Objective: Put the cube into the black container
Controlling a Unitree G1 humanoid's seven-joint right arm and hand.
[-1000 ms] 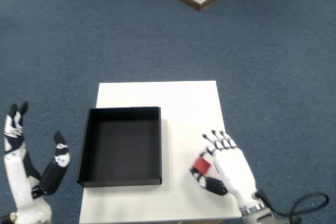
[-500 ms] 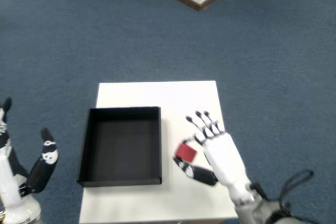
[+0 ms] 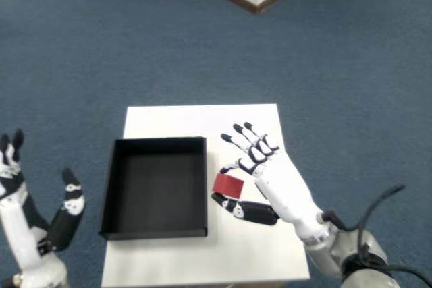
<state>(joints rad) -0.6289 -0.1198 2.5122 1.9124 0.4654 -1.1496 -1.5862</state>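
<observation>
The black container [image 3: 156,187] lay open-topped and empty; its right wall stood between it and the bare counter [image 3: 202,121] strip.

Red cube [image 3: 228,184] in right robot hand [image 3: 268,180] beside black container [image 3: 156,187]

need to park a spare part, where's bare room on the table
Free: the white table strip behind the black container, and the front edge below it. The container's floor is also bare. Crowded: right of the container, where the right hand holds the red cube.
</observation>
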